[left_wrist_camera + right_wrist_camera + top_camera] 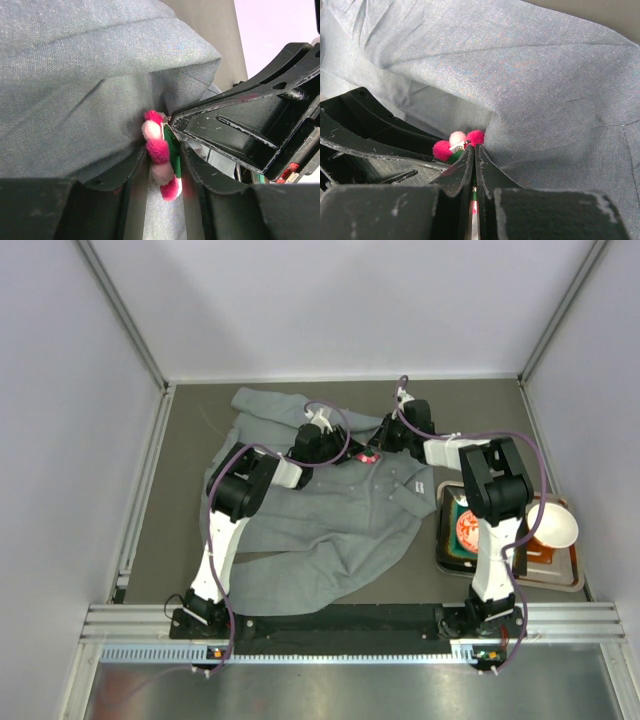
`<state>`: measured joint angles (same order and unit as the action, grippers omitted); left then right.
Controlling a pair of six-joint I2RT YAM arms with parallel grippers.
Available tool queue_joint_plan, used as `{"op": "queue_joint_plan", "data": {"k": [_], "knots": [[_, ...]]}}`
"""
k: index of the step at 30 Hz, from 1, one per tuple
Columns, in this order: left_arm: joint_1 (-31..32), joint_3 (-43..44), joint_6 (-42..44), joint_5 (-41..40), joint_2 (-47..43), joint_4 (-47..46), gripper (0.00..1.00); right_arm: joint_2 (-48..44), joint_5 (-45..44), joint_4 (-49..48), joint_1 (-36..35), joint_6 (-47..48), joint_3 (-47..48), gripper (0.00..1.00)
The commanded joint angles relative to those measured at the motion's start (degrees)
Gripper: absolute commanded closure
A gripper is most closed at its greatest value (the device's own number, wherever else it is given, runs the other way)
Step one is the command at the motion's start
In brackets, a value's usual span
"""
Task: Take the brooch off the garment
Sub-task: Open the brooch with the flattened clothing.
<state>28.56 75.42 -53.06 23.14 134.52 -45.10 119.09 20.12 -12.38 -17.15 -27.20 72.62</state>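
Observation:
The grey garment (330, 520) lies rumpled on the dark table. The pink brooch (370, 455) sits on its upper chest, between my two grippers. My left gripper (350, 452) comes in from the left. In the left wrist view its jaws (164, 156) are partly open around the fluffy pink and white brooch (159, 150). My right gripper (382, 447) comes in from the right. Its jaws (474, 148) are pressed almost together on the cloth (545, 75) at the brooch's edge (457, 142). Its black fingertips (174, 120) also show in the left wrist view. The cloth (75, 75) is drawn to a point there.
A metal tray (570, 578) stands at the right of the table with a white bowl (555, 527) and an orange-red item (468, 530) in it. White walls with metal posts close in the table. A rail runs along the near edge.

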Motion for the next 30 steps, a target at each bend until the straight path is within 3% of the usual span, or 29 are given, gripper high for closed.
{"op": "queue_joint_plan", "data": {"k": [1,8,11,13,17,30], "knots": [[-0.08,0.78,-0.9,0.77,0.57,-1.04,0.63,-2.72,-0.34,-1.5,-0.43,-0.05,-0.81,1.0],[0.18,1.31,-0.47,0.95,0.83,-0.96,0.61,-3.07,-0.17,-2.03,-0.43,-0.31,-1.25,1.0],[0.36,2.28,0.06,1.21,1.27,0.89,0.7,-3.42,-0.17,-2.03,-0.43,-0.4,-1.43,1.0],[0.36,2.45,0.23,1.47,1.45,1.42,0.85,-3.69,0.01,-2.03,-0.43,-0.22,-1.43,1.0],[0.27,2.54,1.46,1.04,1.36,3.18,1.0,-4.65,-0.34,-1.42,-0.43,0.13,-0.9,1.0],[0.36,2.98,2.43,1.12,1.18,4.14,1.0,-6.68,-3.07,2.53,-0.78,3.64,0.15,0.85]]}}
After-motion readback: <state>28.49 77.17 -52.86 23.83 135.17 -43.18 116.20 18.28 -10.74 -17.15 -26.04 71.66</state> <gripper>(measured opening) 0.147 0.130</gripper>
